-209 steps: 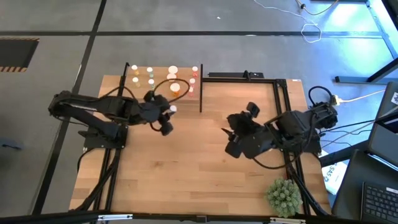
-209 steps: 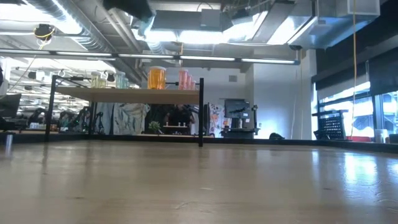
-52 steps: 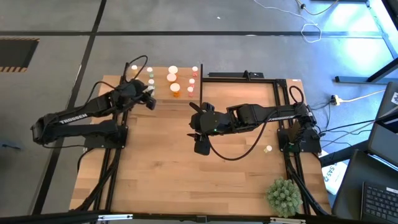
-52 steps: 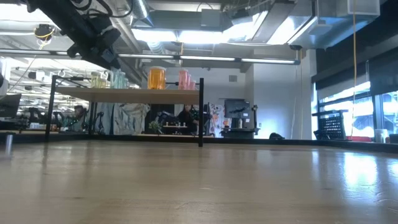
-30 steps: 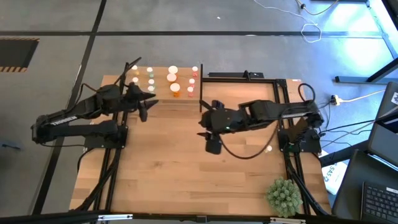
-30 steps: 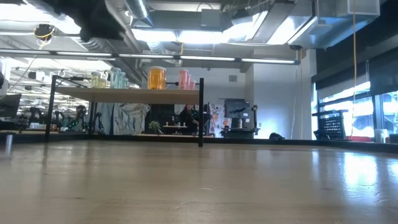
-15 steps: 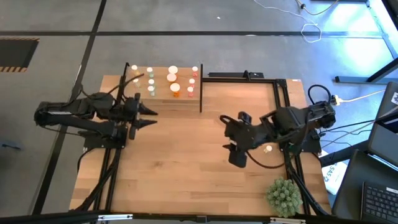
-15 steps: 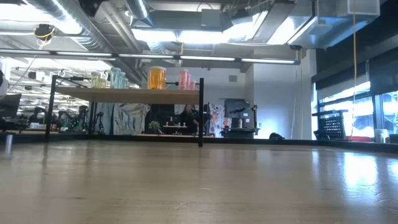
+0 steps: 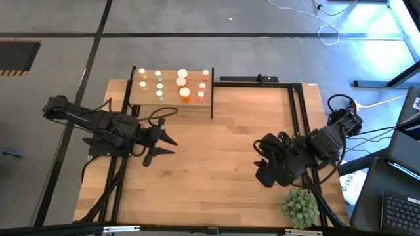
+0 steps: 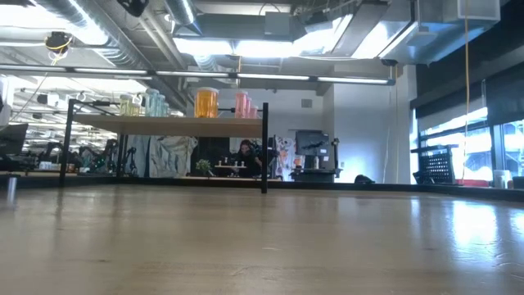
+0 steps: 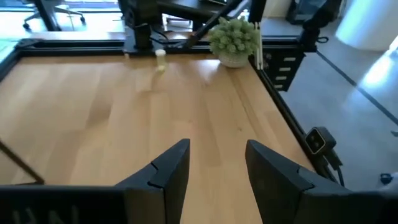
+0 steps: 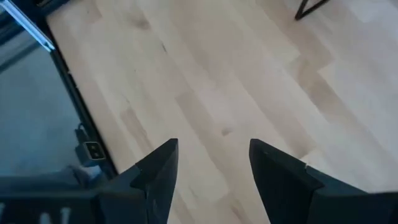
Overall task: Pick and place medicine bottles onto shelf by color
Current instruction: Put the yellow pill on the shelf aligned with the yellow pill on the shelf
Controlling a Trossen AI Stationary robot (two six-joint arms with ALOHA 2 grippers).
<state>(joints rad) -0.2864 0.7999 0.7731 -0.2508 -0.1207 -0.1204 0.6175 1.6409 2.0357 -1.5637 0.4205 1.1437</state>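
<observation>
Left gripper [image 9: 159, 147] open and empty, shelf [image 9: 172, 103] of medicine bottles [image 9: 184, 92] beyond it; right gripper [image 9: 264, 172] likewise open, empty.

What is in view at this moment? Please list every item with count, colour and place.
medicine bottles: about a dozen, white or cream caps, bodies orange, pale green or reddish, on the shelf.
loose bottle: one, pale, on the table near the right arm's base.
shelf: one, light wood with black posts, at the table's far edge on the left.
plant ball: one, spiky green, near right corner.
table: one, light wood.
left gripper: open, empty, above the table near the shelf.
right gripper: open, empty, by the plant ball.
</observation>
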